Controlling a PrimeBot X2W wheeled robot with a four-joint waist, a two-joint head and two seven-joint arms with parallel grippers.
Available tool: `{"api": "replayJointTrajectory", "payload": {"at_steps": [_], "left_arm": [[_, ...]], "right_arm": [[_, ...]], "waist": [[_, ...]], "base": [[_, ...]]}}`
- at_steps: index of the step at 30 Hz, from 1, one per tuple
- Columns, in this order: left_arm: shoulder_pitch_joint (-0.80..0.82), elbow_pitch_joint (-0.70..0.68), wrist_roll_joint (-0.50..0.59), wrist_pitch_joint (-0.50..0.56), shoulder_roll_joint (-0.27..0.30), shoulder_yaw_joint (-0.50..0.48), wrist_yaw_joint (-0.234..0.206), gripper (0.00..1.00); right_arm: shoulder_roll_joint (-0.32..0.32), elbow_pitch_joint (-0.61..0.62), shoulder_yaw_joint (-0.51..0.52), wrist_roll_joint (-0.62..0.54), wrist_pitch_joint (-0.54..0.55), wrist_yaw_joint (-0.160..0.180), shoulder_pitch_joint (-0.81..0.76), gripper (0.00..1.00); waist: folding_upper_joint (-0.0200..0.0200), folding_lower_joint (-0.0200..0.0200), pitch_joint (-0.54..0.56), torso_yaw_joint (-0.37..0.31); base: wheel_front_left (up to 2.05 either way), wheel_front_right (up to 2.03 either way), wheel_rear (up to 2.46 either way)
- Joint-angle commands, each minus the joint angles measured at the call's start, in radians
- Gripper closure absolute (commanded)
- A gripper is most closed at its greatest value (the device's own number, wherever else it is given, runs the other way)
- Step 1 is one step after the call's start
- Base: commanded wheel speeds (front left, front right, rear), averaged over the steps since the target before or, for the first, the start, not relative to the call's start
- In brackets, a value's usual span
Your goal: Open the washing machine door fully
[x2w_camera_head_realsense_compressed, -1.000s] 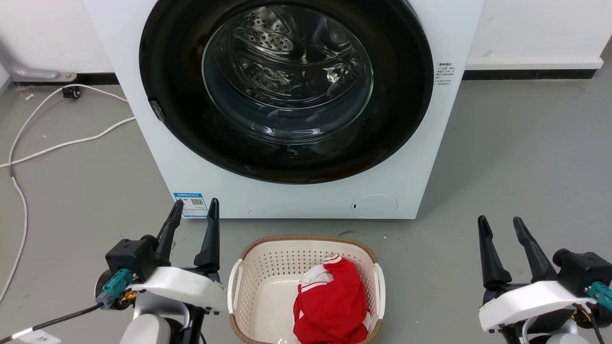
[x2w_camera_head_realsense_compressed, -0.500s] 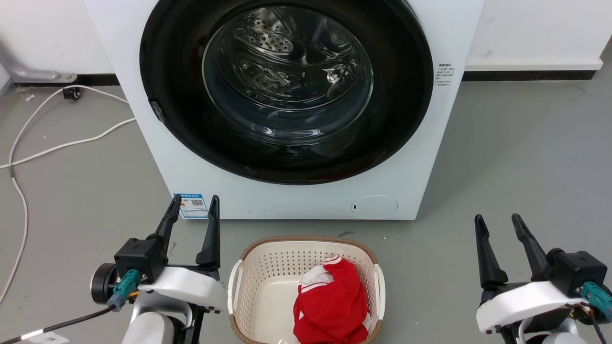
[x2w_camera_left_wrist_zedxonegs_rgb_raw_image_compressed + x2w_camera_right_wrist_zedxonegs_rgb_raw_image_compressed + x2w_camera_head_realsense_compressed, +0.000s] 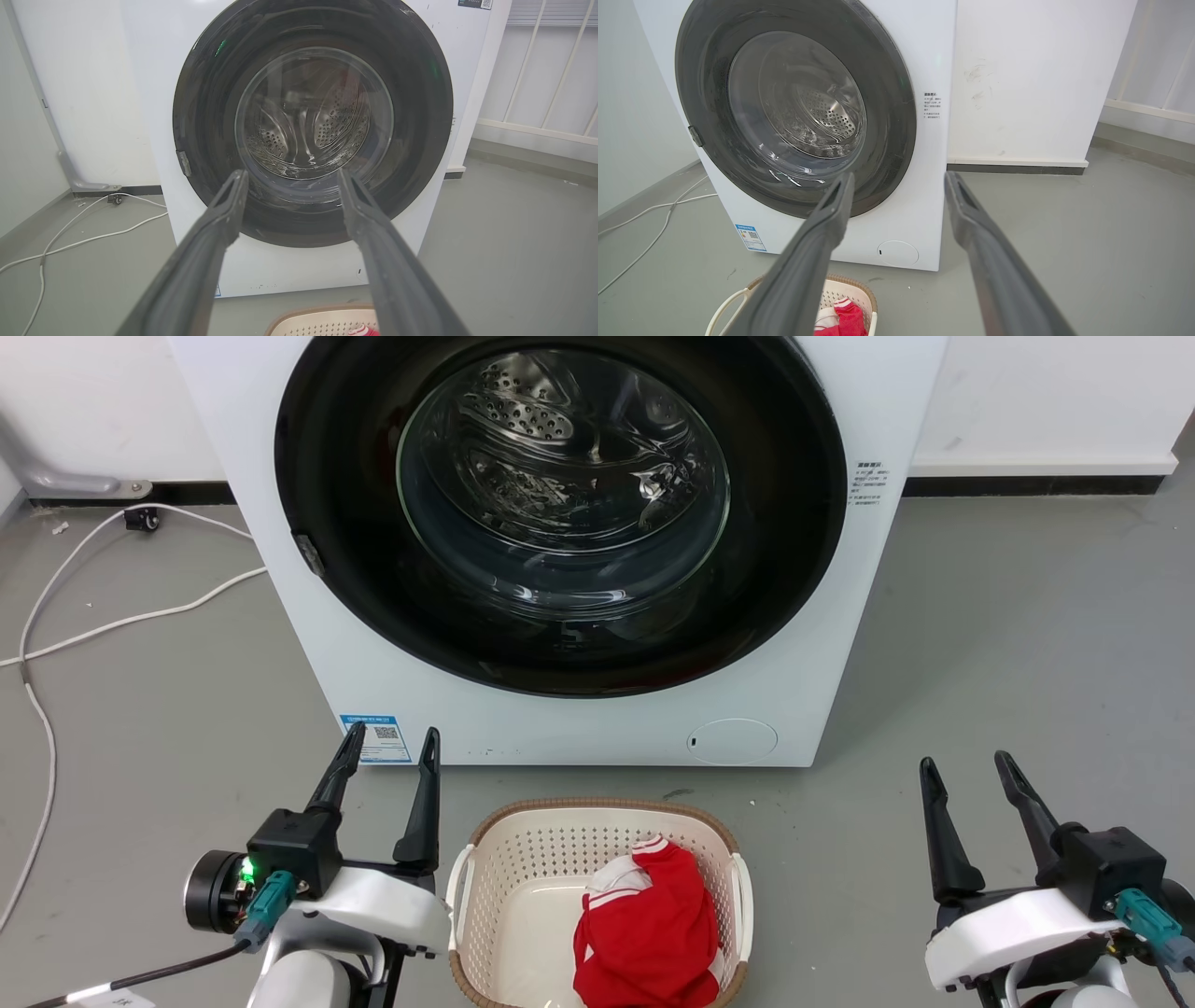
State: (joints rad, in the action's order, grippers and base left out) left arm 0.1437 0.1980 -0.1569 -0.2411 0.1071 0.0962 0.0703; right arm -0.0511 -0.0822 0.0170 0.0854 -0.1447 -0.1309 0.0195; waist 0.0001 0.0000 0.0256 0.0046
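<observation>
A: status?
B: washing machine door (image 3: 560, 513) shut on the washing machine (image 3: 560, 733); approach step, no contact; left hand (image 3: 392, 731) and right hand (image 3: 964, 761) both empty, fingers spread wide, low by the floor (image 3: 980, 644)
A: next?
B: likely left hand up to the tab (image 3: 306, 553) on door's left edge, pull out; laundry basket (image 3: 485, 835) sits in front, below the door; floor open either side

Off-task items on the floor.
Beige perforated plastic laundry basket (image 3: 541, 845) with a brown woven rim stands just right of the left gripper (image 3: 392, 733), a crumpled red-and-white garment (image 3: 644, 924) inside. A white cable (image 3: 121, 619) trails over the grey floor (image 3: 1008, 616), well to that gripper's left.
</observation>
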Motion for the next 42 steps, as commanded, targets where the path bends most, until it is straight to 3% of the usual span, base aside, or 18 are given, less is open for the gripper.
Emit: {"api": "replayJointTrajectory", "payload": {"at_steps": [1,12,28,29,30,31,37,42], "left_arm": [[0.0,0.0,0.019,-0.007,-0.003,0.001,0.003,0.0],[0.002,0.019,0.07,-0.026,-0.019,-0.015,0.017,0.0],[0.008,0.035,0.07,-0.025,-0.037,-0.035,0.033,0.0],[0.007,0.034,0.07,-0.025,-0.037,-0.037,0.034,0.0],[0.007,0.034,0.071,-0.025,-0.038,-0.038,0.033,0.0],[0.006,0.033,0.072,-0.025,-0.039,-0.039,0.033,0.0],[0.006,0.03,0.072,-0.025,-0.042,-0.044,0.036,0.0],[0.002,0.03,0.074,-0.025,-0.045,-0.051,0.037,0.0]], "right_arm": [[0.001,0.002,-0.002,-0.013,-0.006,0.0,-0.007,0.0],[0.002,-0.005,-0.005,-0.07,-0.024,0.0,-0.011,0.0],[0.002,-0.033,0.003,-0.042,-0.032,0.0,0.004,0.0],[0.002,-0.035,0.003,-0.04,-0.033,0.0,0.004,0.35],[0.002,-0.035,0.004,-0.038,-0.035,0.0,0.004,0.86],[0.002,-0.037,0.005,-0.035,-0.036,0.0,0.004,1.0],[0.002,-0.044,0.013,0.063,-0.057,0.0,0.01,1.0],[0.002,-0.069,0.012,0.447,-0.088,0.0,0.027,1.0]], "waist": [[-0.0001,0.0,0.0,0.0],[-0.0001,0.0,0.004,0.001],[-0.0001,0.0,0.002,0.003],[-0.0001,0.0,0.002,0.003],[-0.0001,0.0,0.002,0.003],[-0.0001,0.0,0.002,0.004],[-0.0001,0.0,0.001,0.004],[-0.0001,0.0,0.002,0.003]], "base": [[0.0,0.0,0.0],[0.0,0.0,0.0],[0.0,0.0,0.0],[0.0,0.0,0.0],[0.0,0.0,0.0],[0.0,0.0,0.0],[0.0,0.0,0.0],[0.0,0.0,0.0]]}}
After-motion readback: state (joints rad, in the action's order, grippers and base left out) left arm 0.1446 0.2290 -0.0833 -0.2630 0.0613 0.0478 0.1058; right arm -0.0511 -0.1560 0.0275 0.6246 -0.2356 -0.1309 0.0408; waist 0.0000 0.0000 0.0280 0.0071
